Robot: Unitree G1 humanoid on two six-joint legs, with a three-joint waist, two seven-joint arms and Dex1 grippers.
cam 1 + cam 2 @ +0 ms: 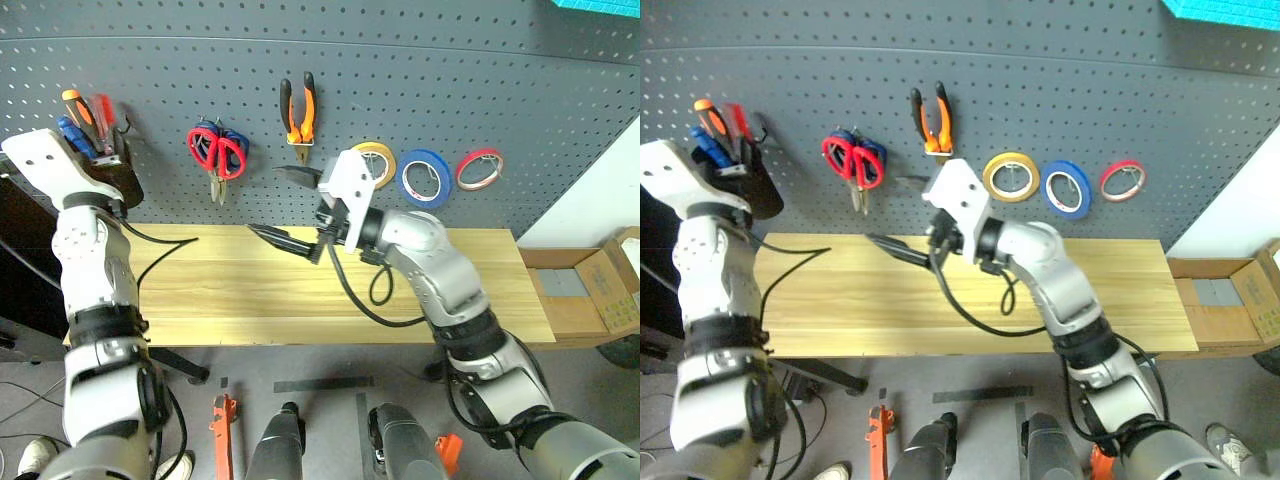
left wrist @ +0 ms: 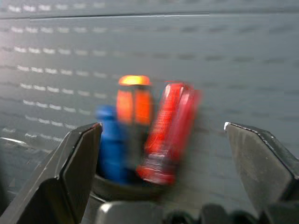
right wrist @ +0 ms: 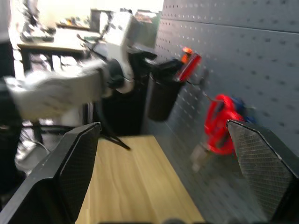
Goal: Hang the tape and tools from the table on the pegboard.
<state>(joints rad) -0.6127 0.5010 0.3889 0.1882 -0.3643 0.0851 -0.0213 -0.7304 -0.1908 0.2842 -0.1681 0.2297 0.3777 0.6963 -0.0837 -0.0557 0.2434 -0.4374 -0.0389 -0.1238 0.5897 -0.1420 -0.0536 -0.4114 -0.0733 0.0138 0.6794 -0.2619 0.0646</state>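
Note:
On the pegboard (image 1: 450, 70) hang the blue tape (image 1: 424, 178), the orange-and-black pliers (image 1: 298, 108) and the red-handled scissors (image 1: 230, 150). The red-handled screwdriver (image 1: 103, 108) stands in a black cup holder (image 1: 118, 178) at the board's left. My left gripper (image 2: 162, 125) is open right in front of that cup, its fingers on either side of the screwdriver handles without touching them. My right gripper (image 1: 263, 200) is open and empty, held above the table (image 1: 250, 290) below the pliers and pointing left.
A yellow tape ring (image 1: 375, 160) and a thin red one (image 1: 480, 168) flank the blue tape. Blue scissors hang behind the red pair. Orange (image 1: 72, 100) and blue screwdrivers share the cup. A cardboard box (image 1: 600, 290) sits right of the table. Arm cables trail over the tabletop.

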